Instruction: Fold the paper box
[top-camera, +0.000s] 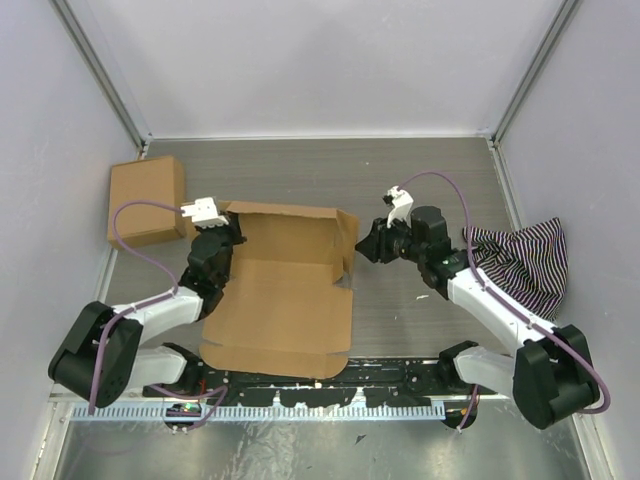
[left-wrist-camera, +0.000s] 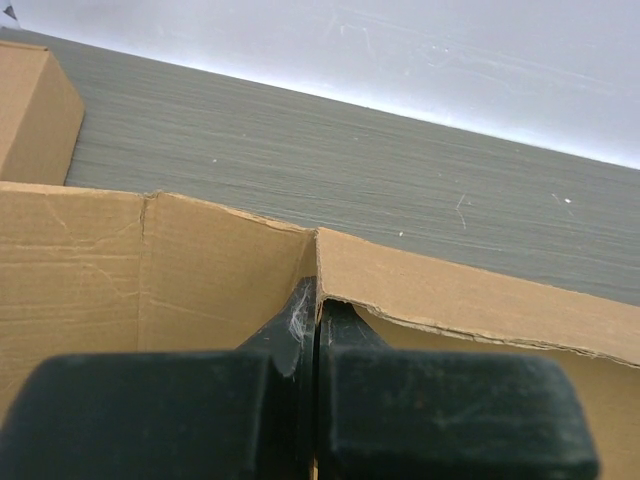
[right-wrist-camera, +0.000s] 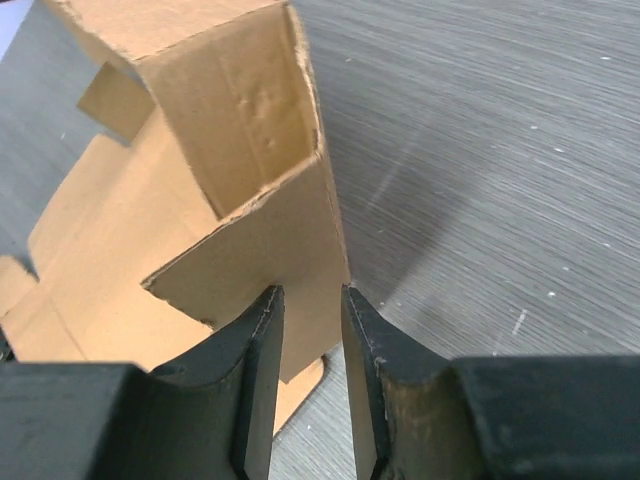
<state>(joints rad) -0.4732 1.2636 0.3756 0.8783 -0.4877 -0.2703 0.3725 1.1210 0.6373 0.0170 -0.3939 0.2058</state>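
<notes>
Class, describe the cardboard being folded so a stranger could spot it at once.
At the near middle of the grey table lies the paper box, a brown sheet with its far edge folded up. Unlike the closed cardboard box at the far left, it is open and mostly flat.

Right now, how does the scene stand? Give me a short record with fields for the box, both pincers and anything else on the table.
paper box: partly folded; rear wall raised, front panel flat on the table
left pincer: shut, tips at the box's rear left corner
right pincer: open, tips at the raised right rear flap, not closed on it
other items: closed cardboard box rear left; striped cloth at right
</notes>
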